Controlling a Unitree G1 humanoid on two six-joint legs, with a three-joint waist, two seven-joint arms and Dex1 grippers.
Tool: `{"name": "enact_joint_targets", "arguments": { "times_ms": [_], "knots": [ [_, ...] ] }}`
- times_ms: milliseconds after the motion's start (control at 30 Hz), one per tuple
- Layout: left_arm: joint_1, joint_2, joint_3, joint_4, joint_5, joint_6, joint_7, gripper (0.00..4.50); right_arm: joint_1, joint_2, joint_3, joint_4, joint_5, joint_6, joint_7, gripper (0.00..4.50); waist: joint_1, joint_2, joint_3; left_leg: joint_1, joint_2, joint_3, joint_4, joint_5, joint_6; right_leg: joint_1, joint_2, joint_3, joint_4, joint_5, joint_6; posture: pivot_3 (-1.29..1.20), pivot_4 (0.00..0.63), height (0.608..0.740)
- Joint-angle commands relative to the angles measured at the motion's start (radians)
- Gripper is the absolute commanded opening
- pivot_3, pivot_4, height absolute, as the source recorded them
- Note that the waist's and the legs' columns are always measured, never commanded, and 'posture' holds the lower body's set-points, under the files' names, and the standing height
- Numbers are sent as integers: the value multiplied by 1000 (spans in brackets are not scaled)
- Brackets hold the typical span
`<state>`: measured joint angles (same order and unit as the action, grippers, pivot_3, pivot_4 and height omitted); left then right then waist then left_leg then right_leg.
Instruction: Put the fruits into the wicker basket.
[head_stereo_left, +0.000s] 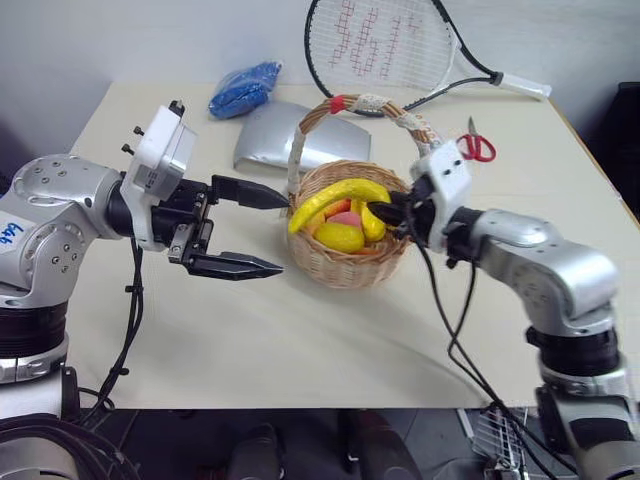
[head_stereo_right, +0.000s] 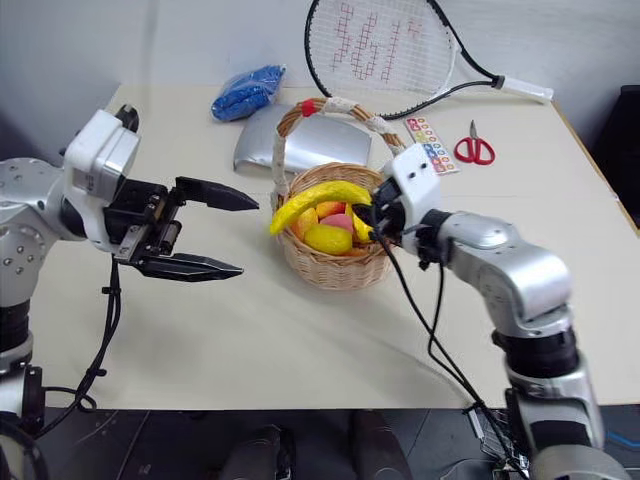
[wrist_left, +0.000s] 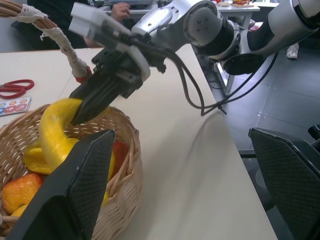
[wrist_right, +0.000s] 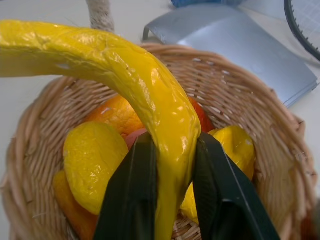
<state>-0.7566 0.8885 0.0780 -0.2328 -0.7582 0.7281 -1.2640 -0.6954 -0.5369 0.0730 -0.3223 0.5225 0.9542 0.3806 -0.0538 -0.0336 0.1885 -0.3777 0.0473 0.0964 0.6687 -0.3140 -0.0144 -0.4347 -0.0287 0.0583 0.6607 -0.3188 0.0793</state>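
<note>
Left gripper (head_stereo_left: 248, 230), nearest the head camera: two black fingers spread wide, nothing between them, held level just at the 9 o'clock side of the wicker basket (head_stereo_left: 345, 268). Basket round, tan, woven, with a tall arched handle wrapped in white tape with a red band. Inside: bumpy yellow lemon (head_stereo_left: 339, 237), orange and pink rounded pieces. Banana (head_stereo_left: 335, 200) long, curved, glossy yellow, above the basket's fruits. Right gripper (head_stereo_left: 380, 213) reaches in from 3 o'clock over the rim, fingers clamped on one end of the banana.
</note>
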Motion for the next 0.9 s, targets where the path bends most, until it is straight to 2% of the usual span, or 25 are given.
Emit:
{"name": "enact_joint_targets", "arguments": {
  "times_ms": [33,133,233,300,367,433,533,633,733,800,900],
  "knots": [
    [1,-7,21,-20,-5,-21,11,4500,-10,-13,-1,-44,-65,-29,-21,2246,0,0,0,0,0,0,0,0,0,0,0,0,0,0,0,0,150,740],
    [9,-20,9,-7,6,-38,8,4500,33,-34,-23,-97,-76,-10,-15,3270,0,0,0,0,0,0,0,0,0,0,1,0,0,0,0,0,150,740],
    [9,-29,-3,11,17,-52,-2,4500,97,-55,-131,-205,14,81,6,4285,3,0,0,0,0,0,-1,0,0,0,1,0,0,0,0,0,150,740],
    [-1,-36,-6,27,19,-55,-8,4500,151,-84,-215,-292,108,138,50,4285,3,0,0,0,0,0,0,0,0,0,1,0,0,0,0,0,150,740],
    [-24,-48,-19,56,26,-61,-19,4500,258,-147,-413,-400,282,223,121,4285,14,0,0,-1,0,-1,-1,0,0,0,0,-1,-1,0,0,0,150,740],
    [-47,-60,-37,88,40,-77,-36,4500,369,-221,-614,-446,387,273,175,4285,24,0,0,0,1,-2,-1,-1,1,2,1,-1,-2,0,0,0,150,740],
    [-72,-74,-53,122,54,-95,-57,4500,506,-310,-819,-441,451,312,215,4285,28,0,0,2,0,-2,-1,-2,3,5,1,-1,-3,0,1,0,150,740],
    [-93,-94,-61,140,56,-102,-73,4500,770,-372,-1035,-322,372,282,345,4401,28,-1,0,4,-1,-2,-1,-3,6,8,2,0,-5,1,2,0,150,740],
    [-97,-110,-69,150,68,-115,-77,4500,924,-378,-1081,-178,241,125,396,4401,23,-1,0,5,-2,-2,-1,-3,7,10,3,1,-6,1,3,0,150,740],
    [-99,-117,-75,155,74,-121,-75,4500,951,-378,-1068,-107,187,45,406,4401,15,-1,-1,7,-2,1,-1,-3,7,10,3,3,-5,2,4,0,150,740],
    [-103,-128,-75,152,76,-118,-70,4500,925,-378,-983,-13,116,-73,399,4401,7,-1,0,8,-1,1,-1,-3,7,10,4,4,-5,2,4,0,150,740]
  ]
}}
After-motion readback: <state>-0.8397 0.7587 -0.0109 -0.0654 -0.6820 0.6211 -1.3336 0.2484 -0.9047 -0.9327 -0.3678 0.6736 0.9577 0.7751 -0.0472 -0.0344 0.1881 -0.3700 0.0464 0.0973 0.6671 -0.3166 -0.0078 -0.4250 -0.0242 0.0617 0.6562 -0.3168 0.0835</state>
